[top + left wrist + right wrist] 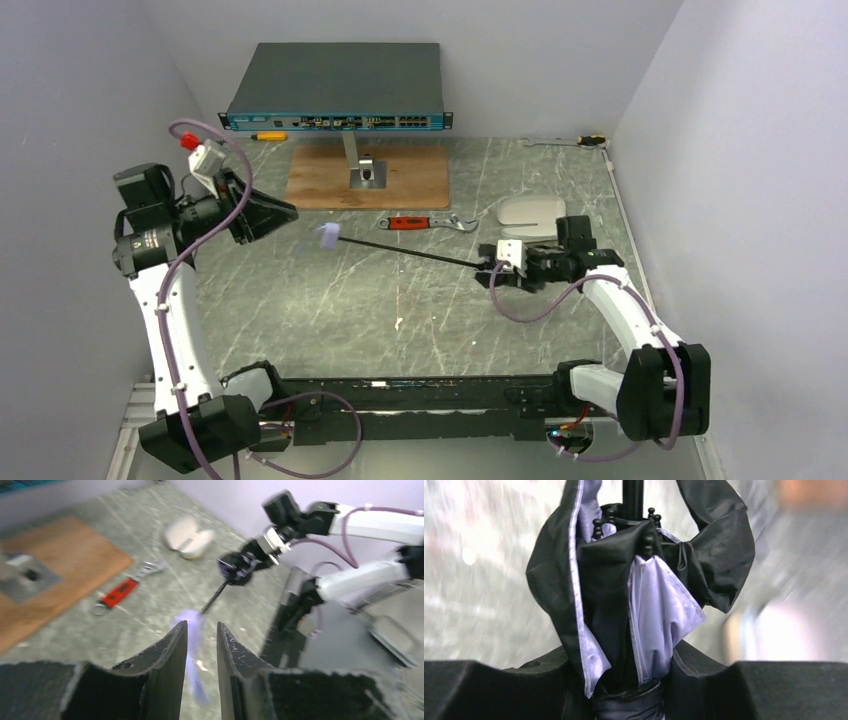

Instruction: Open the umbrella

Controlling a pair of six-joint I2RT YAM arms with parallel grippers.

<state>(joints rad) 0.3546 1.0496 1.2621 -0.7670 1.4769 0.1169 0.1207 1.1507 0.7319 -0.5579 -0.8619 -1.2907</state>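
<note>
My right gripper is clenched on the umbrella, low on the folded canopy, which bunches up straight ahead of my pads. From there the thin black shaft runs out across the table towards my left gripper and ends in the lilac knob handle. That knob hangs just ahead of my left fingertips. My left jaws stand a little apart with nothing pinched between them. The wrist view is blurred, and I cannot tell whether the dangling lilac strap brushes a pad.

I judge the umbrella light. The cloth is soft and slick and would slide under a loose squeeze. The ribs, with their small black tips, look thin and easy to bend. The shaft is stiff but slender, so I would pull along it rather than across it. The rounded knob is the firm place for my left jaws to take hold. My right hold belongs on the bundle near the runner, not on loose fabric.

I can read no brand, label or writing on the umbrella.
</note>
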